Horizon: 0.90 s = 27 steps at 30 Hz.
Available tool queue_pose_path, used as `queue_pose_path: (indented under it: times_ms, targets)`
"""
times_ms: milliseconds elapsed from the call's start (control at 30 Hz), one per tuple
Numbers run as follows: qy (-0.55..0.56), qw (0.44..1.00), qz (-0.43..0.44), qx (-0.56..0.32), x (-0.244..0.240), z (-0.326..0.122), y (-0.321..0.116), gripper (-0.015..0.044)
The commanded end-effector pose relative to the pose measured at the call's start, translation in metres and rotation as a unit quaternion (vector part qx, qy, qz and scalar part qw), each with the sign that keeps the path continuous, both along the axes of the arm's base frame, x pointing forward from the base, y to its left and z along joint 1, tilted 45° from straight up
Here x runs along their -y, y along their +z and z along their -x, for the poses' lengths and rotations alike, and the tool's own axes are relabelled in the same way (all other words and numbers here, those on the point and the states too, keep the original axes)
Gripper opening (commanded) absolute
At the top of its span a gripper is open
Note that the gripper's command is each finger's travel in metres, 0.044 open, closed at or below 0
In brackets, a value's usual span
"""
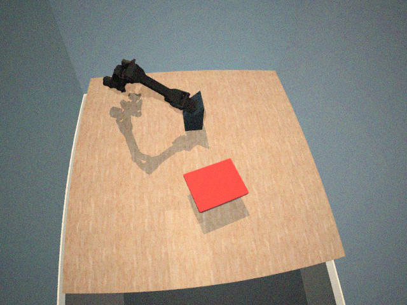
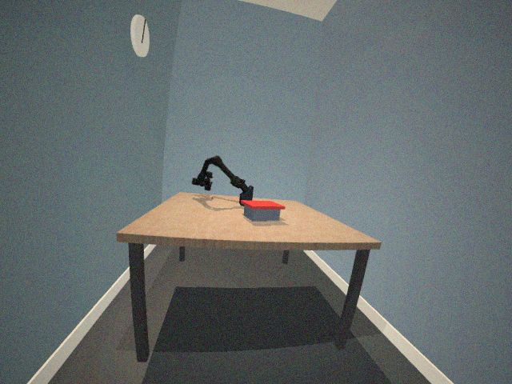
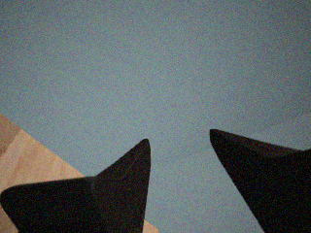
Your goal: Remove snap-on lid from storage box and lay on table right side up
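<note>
The red lid (image 1: 215, 185) (image 2: 262, 204) sits flat on top of the blue-grey storage box (image 2: 262, 214) and overhangs its walls a little. From above, the lid hides the box. The box stands on the table, in front of the arm's base. My gripper (image 3: 179, 139) (image 2: 209, 181) is partly open, with nothing between its fingers. It is held above the table's back left part, well away from the box and lid. Neither of them shows in the wrist view.
The arm's dark base (image 1: 194, 119) (image 2: 246, 195) stands on the wooden table (image 1: 131, 229) (image 2: 186, 225) behind the box. The arm reaches from it toward the back left. The table's back edge is near the gripper. The wrist view shows a table corner and blue background.
</note>
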<state>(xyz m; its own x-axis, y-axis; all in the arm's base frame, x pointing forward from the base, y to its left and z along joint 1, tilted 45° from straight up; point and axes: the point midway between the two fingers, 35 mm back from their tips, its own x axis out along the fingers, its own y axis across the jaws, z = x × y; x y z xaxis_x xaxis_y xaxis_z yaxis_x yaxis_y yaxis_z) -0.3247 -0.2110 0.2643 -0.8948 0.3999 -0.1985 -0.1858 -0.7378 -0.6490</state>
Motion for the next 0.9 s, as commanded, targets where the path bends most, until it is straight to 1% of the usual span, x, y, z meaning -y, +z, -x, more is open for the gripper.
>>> queue_pose_path:
  times_ms: [0,100,267,367,600,700,867]
  targets:
    - [0.051,0.997,0.056,-0.025,0.025,-0.029,0.016,0.0235]
    - [0.102,0.989,0.102,-0.037,0.05,-0.059,0.025,0.0235]
    - [0.175,0.96,0.208,-0.064,0.072,-0.112,0.057,0.0235]
    - [0.199,0.948,0.241,-0.067,0.077,-0.129,0.065,0.0235]
    - [0.306,0.871,0.382,-0.047,0.094,-0.212,0.096,0.0235]
    - [0.328,0.852,0.407,-0.036,0.096,-0.23,0.1,0.0235]
    - [0.398,0.781,0.481,0.015,0.099,-0.29,0.111,0.0235]
